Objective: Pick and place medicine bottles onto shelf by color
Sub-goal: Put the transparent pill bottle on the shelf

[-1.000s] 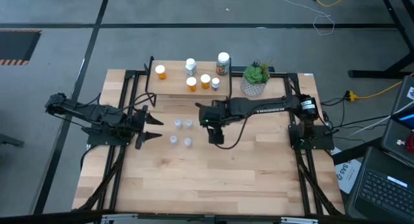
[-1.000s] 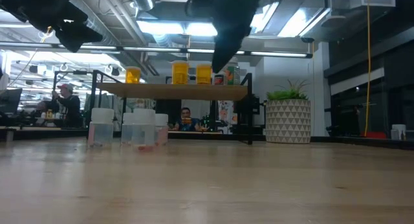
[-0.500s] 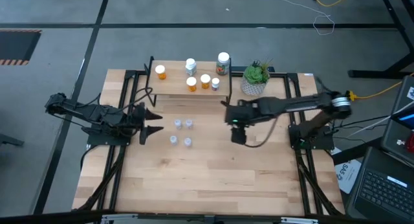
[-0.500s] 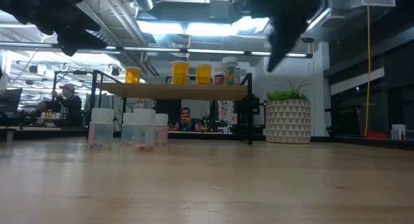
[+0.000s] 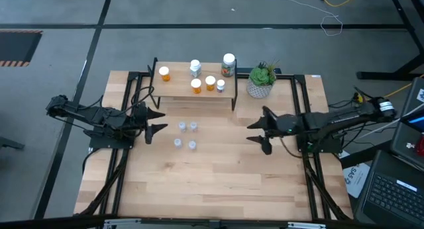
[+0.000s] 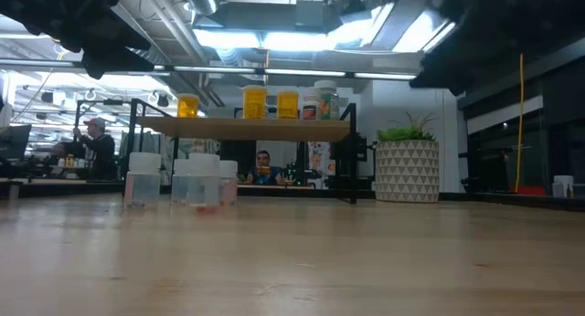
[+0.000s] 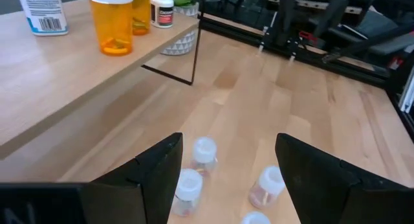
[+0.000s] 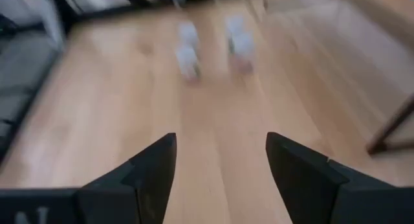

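Item: medicine bottles. We counted six on the shelf (image 5: 173, 89): three orange vials (image 5: 196, 85) along its plank, a white-labelled bottle (image 5: 195, 67), a small dark bottle (image 5: 220, 86) and a larger white-capped bottle (image 5: 228, 64) at the end nearest the potted plant (image 5: 262, 80).

Four clear bottles (image 5: 185, 135) stood clustered on the tabletop (image 5: 218, 176) just in front of the shelf, still unsorted.

Change logged: within the last second the right gripper (image 5: 260, 132) had swung away from the shelf front to the plant side of the table. Its fingers stood wide apart and held nothing. We judged a placement finished and the arm retiring.

The left gripper (image 5: 155, 122) had stayed close to the clear bottles, fingers spread and empty. We judged the next pick fell to it.
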You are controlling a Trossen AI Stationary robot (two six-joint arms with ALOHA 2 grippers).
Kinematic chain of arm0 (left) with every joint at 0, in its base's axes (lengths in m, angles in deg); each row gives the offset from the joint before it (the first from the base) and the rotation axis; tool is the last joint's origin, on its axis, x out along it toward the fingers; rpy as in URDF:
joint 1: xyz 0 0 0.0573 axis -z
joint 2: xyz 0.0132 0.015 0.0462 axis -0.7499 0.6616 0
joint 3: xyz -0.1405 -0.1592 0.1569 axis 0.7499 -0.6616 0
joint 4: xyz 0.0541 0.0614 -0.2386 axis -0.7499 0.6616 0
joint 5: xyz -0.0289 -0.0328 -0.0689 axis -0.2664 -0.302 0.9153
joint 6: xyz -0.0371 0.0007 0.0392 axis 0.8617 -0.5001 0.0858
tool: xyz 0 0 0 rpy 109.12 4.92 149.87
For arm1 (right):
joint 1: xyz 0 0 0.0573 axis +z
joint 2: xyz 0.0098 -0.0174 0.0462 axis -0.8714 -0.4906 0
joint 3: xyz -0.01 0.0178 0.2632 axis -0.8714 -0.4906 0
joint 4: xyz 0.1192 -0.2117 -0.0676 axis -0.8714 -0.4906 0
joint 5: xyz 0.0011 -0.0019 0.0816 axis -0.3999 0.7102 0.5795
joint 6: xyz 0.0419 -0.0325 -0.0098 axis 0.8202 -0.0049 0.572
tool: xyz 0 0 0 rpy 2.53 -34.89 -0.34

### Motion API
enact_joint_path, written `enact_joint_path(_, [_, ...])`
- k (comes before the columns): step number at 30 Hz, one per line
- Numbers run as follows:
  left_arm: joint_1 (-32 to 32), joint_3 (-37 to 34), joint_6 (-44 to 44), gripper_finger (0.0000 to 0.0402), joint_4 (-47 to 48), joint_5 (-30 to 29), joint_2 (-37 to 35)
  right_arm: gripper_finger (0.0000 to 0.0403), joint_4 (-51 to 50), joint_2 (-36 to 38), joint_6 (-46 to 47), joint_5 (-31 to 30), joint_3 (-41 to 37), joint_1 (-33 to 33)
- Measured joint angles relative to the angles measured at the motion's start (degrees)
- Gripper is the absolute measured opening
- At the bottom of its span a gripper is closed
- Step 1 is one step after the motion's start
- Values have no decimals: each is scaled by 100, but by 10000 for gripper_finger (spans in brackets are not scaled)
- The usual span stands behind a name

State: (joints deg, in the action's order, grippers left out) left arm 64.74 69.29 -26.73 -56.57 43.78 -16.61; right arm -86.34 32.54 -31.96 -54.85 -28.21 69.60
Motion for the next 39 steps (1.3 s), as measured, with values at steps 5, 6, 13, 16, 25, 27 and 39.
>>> enact_joint_path(5, [0,0,-2,243,-1,-66,0,241,1940,776,-361,0,-1017,110])
enact_joint_path(6, [0,0,-2,243,-2,-110,0,241,2090,906,-426,-2,-1135,109])
enact_joint_path(13, [-2,0,-2,243,0,-144,0,241,2249,1786,-837,-264,-1660,33])
enact_joint_path(16, [-2,0,-4,243,-7,-144,0,241,2228,2165,-819,-312,-1960,-85])
enact_joint_path(25, [-1,0,2,243,-205,138,0,241,1632,3135,-220,-247,-2553,-452])
enact_joint_path(27, [0,0,2,243,-204,184,0,241,1422,3278,-52,-202,-2649,-460])
enact_joint_path(39, [0,0,9,243,-203,201,0,241,768,3660,-103,-103,-2767,-458])
